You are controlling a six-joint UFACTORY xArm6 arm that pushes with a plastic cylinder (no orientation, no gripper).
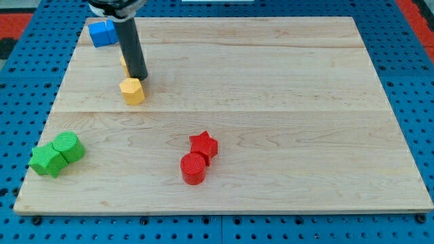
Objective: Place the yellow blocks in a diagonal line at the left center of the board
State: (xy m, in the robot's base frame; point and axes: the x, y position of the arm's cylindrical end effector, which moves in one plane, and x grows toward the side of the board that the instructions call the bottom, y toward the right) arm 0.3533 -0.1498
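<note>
A yellow hexagonal block point(132, 90) lies on the wooden board point(271, 102) in the upper left part of the view. A second yellow block point(124, 64) is mostly hidden behind my rod, just above the first; only a sliver shows and its shape cannot be made out. My tip point(138, 76) stands just behind the yellow hexagon, touching or nearly touching it. The rod rises from there to the view's top.
A blue block point(102, 32) sits at the board's top left corner. A green cylinder point(68, 146) and a green star-like block point(46, 161) touch each other at the lower left. A red star point(204, 144) and a red cylinder point(193, 168) touch at bottom centre.
</note>
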